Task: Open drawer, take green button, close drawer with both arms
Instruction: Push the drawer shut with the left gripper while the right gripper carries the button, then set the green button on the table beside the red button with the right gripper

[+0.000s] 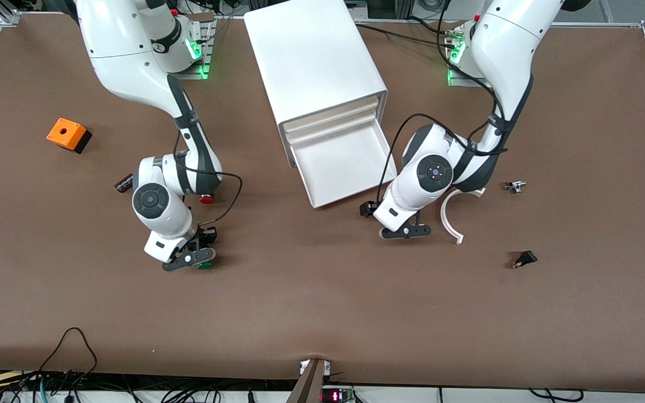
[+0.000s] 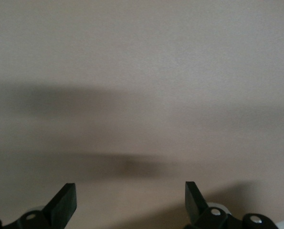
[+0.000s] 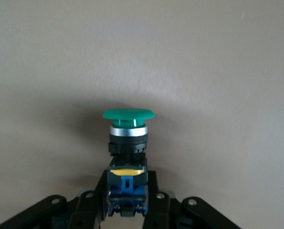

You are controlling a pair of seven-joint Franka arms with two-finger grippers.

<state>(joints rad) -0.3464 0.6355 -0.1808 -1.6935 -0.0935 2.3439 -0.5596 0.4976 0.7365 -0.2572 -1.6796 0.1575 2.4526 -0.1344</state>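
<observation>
The bottom drawer (image 1: 350,168) of the white cabinet (image 1: 314,56) is pulled out, and its white tray shows nothing inside. My right gripper (image 1: 195,260) is low over the table, toward the right arm's end, nearer the front camera than the cabinet. It is shut on the green-capped button (image 1: 205,266). In the right wrist view the fingers (image 3: 153,191) clamp the button's (image 3: 128,136) blue body, with the cap pointing away from the hand. My left gripper (image 1: 406,232) is open and empty, low over bare table beside the drawer's front corner. The left wrist view shows its gripper (image 2: 130,202) with fingers wide apart.
A red-capped button (image 1: 206,198) and a small dark part (image 1: 124,183) lie by the right arm. An orange box (image 1: 68,135) sits toward that end. A white curved piece (image 1: 449,217), a small metal part (image 1: 515,186) and a small black part (image 1: 525,259) lie near the left arm.
</observation>
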